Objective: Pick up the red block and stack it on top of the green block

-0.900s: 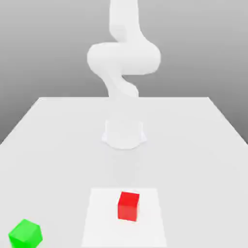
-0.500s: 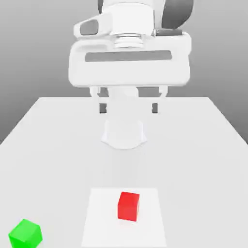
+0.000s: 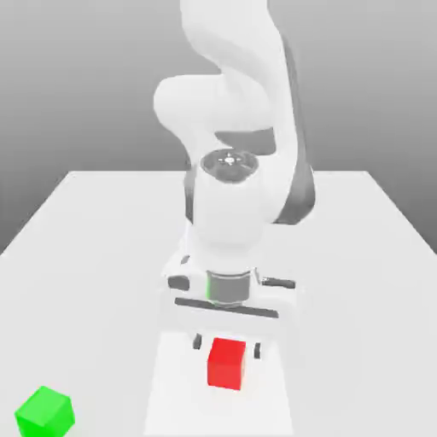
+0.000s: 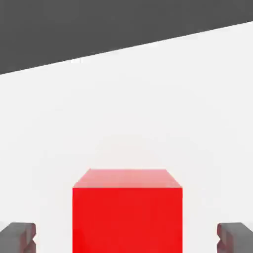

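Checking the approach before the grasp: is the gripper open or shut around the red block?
Open. In the hand view the gripper has its fingertips standing clear either side of the red block.

No readable text, label, brand, number or sign appears in either view. The red block (image 3: 226, 364), the green block (image 3: 44, 411) and the desk (image 3: 94, 256) all present plain, unmarked surfaces.
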Available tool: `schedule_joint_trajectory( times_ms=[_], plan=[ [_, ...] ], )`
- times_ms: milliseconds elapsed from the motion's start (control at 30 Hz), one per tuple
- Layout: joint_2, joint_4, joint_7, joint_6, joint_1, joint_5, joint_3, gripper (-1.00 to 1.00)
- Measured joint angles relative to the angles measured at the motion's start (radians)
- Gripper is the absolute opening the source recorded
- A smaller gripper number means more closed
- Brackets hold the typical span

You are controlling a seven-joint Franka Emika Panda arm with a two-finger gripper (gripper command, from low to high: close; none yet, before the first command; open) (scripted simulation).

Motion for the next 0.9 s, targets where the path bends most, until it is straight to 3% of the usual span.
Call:
schedule_joint_trajectory(
  times_ms=[233, 433, 833, 900],
  plan=[
    [-0.001, 0.0, 0.003, 0.0, -0.001, -0.003, 0.001, -1.0],
    [-0.192, -0.026, -0.021, -0.165, -0.012, 0.03, 0.017, -1.0],
    [-0.035, 0.375, 0.096, -0.412, -0.243, 0.107, -0.177, -1.0],
    [0.019, 0.412, 0.098, -0.397, -0.268, 0.127, -0.189, -1.0]
  ],
)
